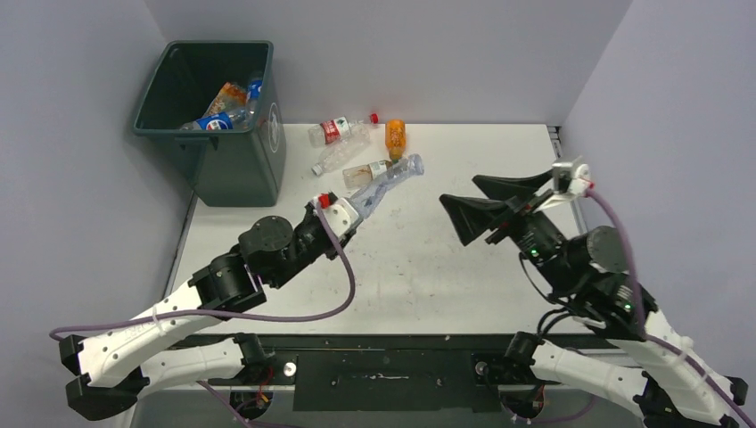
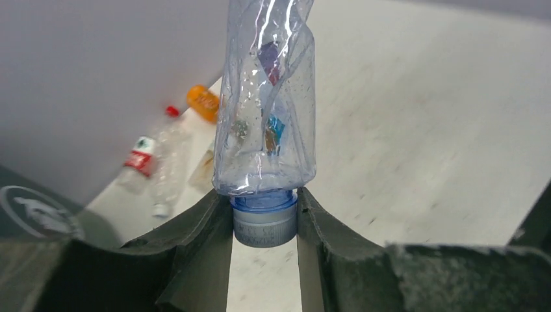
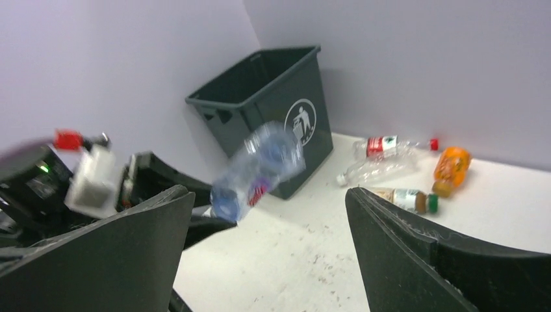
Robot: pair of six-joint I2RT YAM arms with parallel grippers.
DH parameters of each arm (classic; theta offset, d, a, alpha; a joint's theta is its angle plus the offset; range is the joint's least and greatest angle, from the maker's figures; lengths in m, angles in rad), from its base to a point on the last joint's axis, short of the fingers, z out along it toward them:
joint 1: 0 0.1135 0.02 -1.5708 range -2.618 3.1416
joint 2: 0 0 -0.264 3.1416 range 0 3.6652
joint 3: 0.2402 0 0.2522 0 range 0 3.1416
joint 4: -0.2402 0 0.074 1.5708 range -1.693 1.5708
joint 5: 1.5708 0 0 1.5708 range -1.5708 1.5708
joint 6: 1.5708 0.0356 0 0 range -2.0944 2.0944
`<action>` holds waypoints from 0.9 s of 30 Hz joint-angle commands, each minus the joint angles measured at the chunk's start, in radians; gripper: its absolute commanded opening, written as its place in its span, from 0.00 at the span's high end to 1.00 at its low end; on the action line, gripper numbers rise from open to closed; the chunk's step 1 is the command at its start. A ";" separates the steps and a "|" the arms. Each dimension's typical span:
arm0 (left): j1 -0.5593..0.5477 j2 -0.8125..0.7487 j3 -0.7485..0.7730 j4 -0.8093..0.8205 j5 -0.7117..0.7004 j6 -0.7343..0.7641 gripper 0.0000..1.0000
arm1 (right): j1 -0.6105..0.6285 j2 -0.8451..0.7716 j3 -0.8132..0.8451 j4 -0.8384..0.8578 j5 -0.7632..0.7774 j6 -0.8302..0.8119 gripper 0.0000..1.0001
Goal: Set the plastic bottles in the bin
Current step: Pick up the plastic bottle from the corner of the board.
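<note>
My left gripper (image 1: 350,212) is shut on the capped neck of a crumpled clear plastic bottle (image 1: 385,184), which sticks out up and to the right, above the table. In the left wrist view its grey-blue cap (image 2: 264,222) sits pinched between both fingers. My right gripper (image 1: 459,191) hangs open and empty to the right of that bottle, facing it; the bottle (image 3: 258,170) shows blurred in its view. The dark green bin (image 1: 258,156) stands at the table's far left with several bottles (image 1: 223,111) inside.
Loose bottles lie near the back wall: a red-labelled clear one (image 1: 337,131), a plain clear one (image 1: 341,156), an orange one (image 1: 395,138) and a brownish one (image 1: 368,169) with a green cap. Grey walls close in the left, back and right sides.
</note>
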State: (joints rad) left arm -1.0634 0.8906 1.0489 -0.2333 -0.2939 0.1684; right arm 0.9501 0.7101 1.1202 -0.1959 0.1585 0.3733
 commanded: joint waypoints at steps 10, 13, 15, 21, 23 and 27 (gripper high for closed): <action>-0.164 -0.175 -0.305 0.014 -0.114 1.330 1.00 | 0.004 0.216 0.294 -0.555 -0.360 -0.192 0.10; -0.166 -0.169 -0.296 0.036 -0.087 1.452 1.00 | 0.003 0.256 0.259 -0.595 -0.443 -0.206 0.10; -0.178 -0.174 -0.291 0.035 -0.063 1.494 1.00 | 0.003 0.271 0.231 -0.604 -0.510 -0.217 0.10; -0.260 -0.168 -0.234 0.017 -0.034 1.534 1.00 | 0.004 0.311 0.157 -0.583 -0.590 -0.255 0.10; -0.283 -0.163 -0.217 0.004 -0.032 1.529 1.00 | 0.004 0.320 0.153 -0.577 -0.597 -0.272 0.10; -0.294 -0.157 -0.197 -0.008 -0.019 1.519 1.00 | 0.004 0.346 0.144 -0.580 -0.587 -0.299 0.10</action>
State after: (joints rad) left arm -1.3476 0.7315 0.7895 -0.2821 -0.3424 1.6634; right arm 0.9501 1.0332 1.2644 -0.8070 -0.4046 0.1219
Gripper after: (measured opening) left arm 0.329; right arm 0.897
